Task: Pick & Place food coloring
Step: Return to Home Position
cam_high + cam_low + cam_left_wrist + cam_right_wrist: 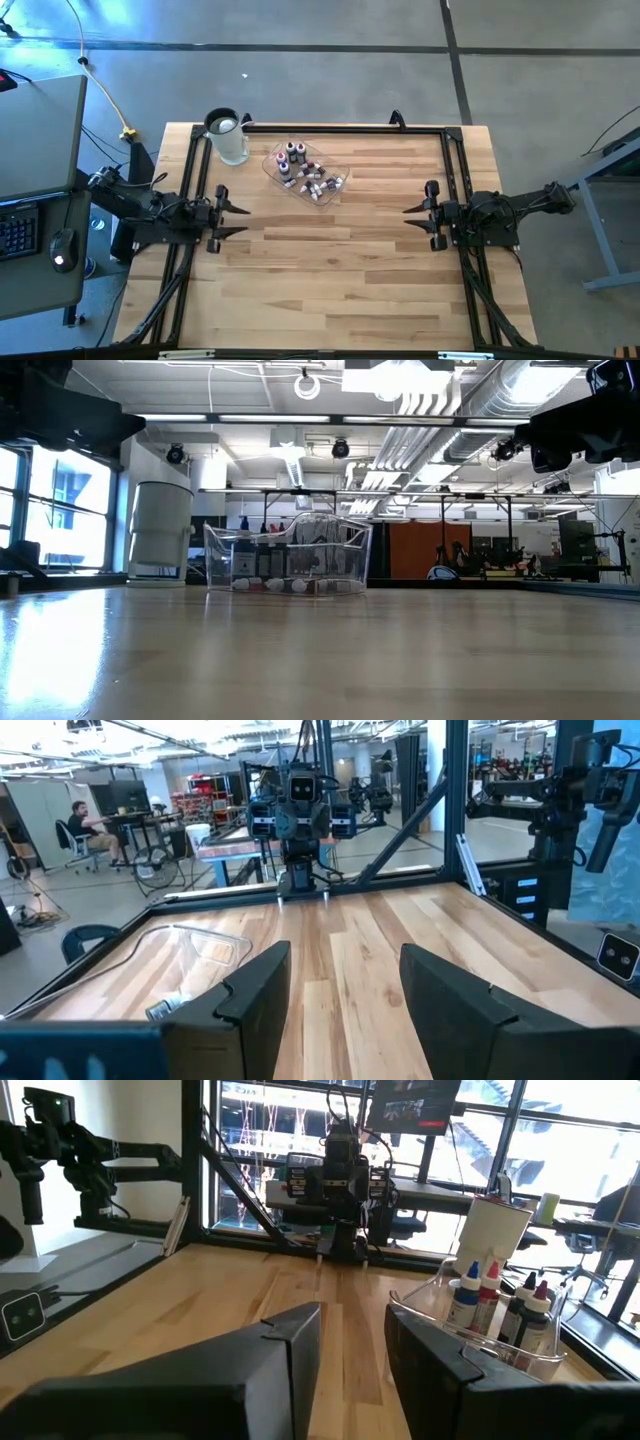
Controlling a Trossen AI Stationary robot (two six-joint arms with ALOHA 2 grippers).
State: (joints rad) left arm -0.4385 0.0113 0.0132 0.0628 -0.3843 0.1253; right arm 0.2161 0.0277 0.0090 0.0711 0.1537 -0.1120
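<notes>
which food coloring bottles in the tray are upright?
The cluster at the tray's end nearest the jug; the bottles at the other end lie flat.

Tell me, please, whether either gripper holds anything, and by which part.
Nothing is held: the left gripper and right gripper are open and empty; the food coloring bottles sit in the clear tray.

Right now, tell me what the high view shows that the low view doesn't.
Only the high view shows the left gripper and right gripper whole, both open and empty, at opposite sides of the table. Only the low view shows the ceiling ducts of the room behind. Both show the clear tray holding the food coloring bottles.
</notes>
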